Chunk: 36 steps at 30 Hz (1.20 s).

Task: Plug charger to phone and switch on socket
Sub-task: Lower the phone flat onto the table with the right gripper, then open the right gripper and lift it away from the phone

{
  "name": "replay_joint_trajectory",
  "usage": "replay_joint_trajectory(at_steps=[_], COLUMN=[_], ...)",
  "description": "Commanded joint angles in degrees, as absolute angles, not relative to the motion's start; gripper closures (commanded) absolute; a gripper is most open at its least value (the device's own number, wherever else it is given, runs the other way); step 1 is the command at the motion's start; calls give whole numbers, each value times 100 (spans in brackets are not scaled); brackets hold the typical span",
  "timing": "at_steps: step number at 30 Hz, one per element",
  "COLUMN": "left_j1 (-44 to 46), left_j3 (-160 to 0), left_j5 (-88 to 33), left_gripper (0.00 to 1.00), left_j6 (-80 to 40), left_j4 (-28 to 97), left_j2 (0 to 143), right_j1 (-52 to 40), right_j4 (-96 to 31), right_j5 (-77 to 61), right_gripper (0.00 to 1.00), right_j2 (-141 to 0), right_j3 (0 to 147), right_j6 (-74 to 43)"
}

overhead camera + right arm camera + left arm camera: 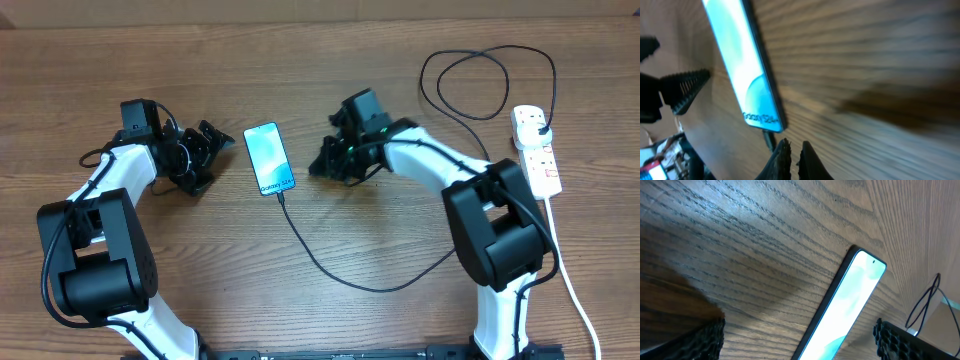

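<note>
As the right gripper (794, 152) hangs low with its fingers pinched together on nothing, the charger's connector tip (768, 139) sits just ahead of it and looks seated in the bottom edge of the phone (742, 70). That phone lies flat on the table (250, 310), screen lit, between the two arms. On its far side waits the left gripper (212, 155), jaws spread wide, empty. From the phone the black cable (370, 288) loops away to its plug (538, 123) in the white power strip (543, 165), out by the table's right edge, well apart from both grippers. So I'd call the plugging done and the switch step next. The right arm must swing out to that strip and press the switch beside the plug, and a closed fingertip suits that job.
</note>
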State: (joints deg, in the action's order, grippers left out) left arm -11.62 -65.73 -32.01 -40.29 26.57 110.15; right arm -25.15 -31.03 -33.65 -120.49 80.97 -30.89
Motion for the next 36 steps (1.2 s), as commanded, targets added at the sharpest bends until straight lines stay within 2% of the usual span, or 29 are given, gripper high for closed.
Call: replay_joint_trajectory(at_steps=[1, 6, 10, 13, 15, 16, 17, 18, 36], left_j1=[-1184, -1184, -1184, -1184, -1184, -1184, -1184, -1184, -1184], left_j3=[-6482, -6482, -6482, -6482, -6482, -6482, -6482, -6482, -6482], left_j5=[-2635, -2635, -2635, -2635, -2635, -2637, -2637, -2635, -2637], left_gripper=[0, 0, 0, 0, 1, 0, 0, 1, 0], left_j6=[-4025, -4025, -4025, -4025, -4025, -4025, -4025, -4025, -4025], left_j4=[2698, 2698, 2698, 2698, 2698, 2698, 2698, 2698, 2698], left_j2=[11137, 11137, 11137, 11137, 11137, 11137, 11139, 11137, 11137], right_j1=[-2206, -1920, -1813, -1813, -1809, -1798, -1791, -1791, -1791], right_j4=[-3551, -4112, -4482, -4563, -4567, -4569, -4578, -4582, -4512], right_j5=[-3301, -3190, -2436, -1909, -1682, -1575, -1439, -1341, -1116], right_gripper=[92, 80, 55, 41, 24, 11, 2, 0, 0], right_j2=[-11795, -11797, -11797, -11797, -11797, -11797, -11797, -11797, -11797], right_j3=[8510, 8554, 8554, 8558, 8560, 8560, 8560, 8558, 8558], right_j6=[-2471, -2198, -2198, -2174, -1957, -1933, -1938, -1938, -1942])
